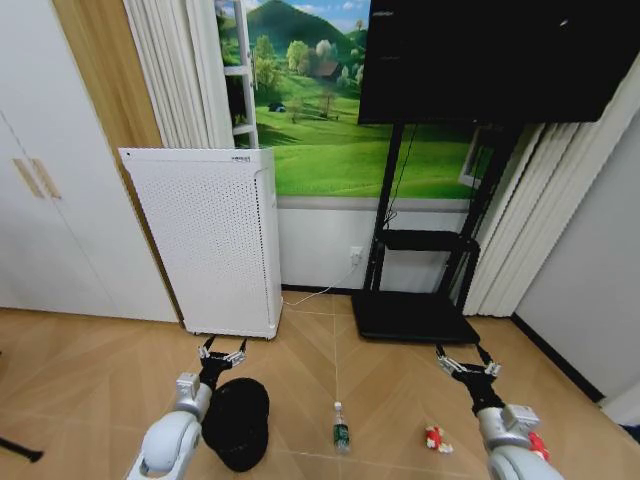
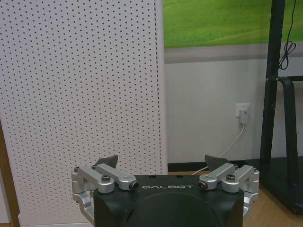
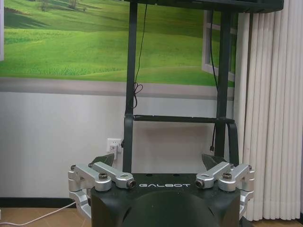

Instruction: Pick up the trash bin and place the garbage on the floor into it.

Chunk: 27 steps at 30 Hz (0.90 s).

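Nothing is held yet, so the very first step is judged to be in hand: the bin (image 1: 238, 422) has to be picked up. The left gripper (image 1: 222, 353) is held up with its jaws wide apart, and the bin stands on the floor (image 1: 90, 380) just below and beside it. The right gripper (image 1: 467, 368) is spread apart too. The bottle (image 1: 341, 426) stands between the arms, and a wrapper (image 1: 434, 438) lies near the right arm. Next, a reach down to the bin's rim is called for.
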Tool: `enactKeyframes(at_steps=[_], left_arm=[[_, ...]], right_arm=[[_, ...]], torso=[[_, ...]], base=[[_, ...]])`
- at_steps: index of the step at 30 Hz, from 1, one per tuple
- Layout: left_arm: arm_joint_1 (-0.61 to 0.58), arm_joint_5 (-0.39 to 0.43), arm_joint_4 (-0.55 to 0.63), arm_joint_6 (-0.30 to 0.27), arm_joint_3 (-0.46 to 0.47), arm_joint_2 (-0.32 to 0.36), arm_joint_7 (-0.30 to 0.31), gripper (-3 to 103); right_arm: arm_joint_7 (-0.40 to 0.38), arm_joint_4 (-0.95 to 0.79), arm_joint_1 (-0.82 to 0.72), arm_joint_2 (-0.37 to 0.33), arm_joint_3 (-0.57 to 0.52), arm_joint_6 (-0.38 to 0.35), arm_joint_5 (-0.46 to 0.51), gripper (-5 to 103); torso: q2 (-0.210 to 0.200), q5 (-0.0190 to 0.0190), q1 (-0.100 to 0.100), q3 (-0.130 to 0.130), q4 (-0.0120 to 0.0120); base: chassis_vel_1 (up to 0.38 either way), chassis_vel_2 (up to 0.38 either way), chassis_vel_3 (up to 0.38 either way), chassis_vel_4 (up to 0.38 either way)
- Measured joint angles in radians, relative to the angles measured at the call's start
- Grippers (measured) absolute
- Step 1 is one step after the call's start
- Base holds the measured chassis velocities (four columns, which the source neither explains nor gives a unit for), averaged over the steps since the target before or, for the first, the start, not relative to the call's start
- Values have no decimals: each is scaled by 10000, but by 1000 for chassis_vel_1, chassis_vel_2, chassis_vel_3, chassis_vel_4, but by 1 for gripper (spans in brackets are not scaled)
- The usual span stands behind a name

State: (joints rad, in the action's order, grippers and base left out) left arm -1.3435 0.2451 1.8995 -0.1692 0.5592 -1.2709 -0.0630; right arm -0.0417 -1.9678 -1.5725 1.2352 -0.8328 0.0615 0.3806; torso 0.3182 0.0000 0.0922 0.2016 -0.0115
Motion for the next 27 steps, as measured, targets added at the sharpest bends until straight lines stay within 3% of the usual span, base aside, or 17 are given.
enactKeyframes(at_steps=[16,19,27], left_arm=[[-37,-2,30,-6,6,16,-2,100],[-25,-1,30,-15,0,40,-2,100],[8,23,-55,-15,-43,32,-2,100]], right_arm=[[11,-41,-81,31,-32,21,0,100],[13,-9,-69,28,-16,26,-1,100],[29,80,-69,40,19,50,-3,100]], torso=[[-606,0,-183,-423,0],[-884,0,-238,-644,0],[-1215,0,-321,-895,0]], base=[[0,0,0,0],[0,0,0,0],[0,0,0,0]])
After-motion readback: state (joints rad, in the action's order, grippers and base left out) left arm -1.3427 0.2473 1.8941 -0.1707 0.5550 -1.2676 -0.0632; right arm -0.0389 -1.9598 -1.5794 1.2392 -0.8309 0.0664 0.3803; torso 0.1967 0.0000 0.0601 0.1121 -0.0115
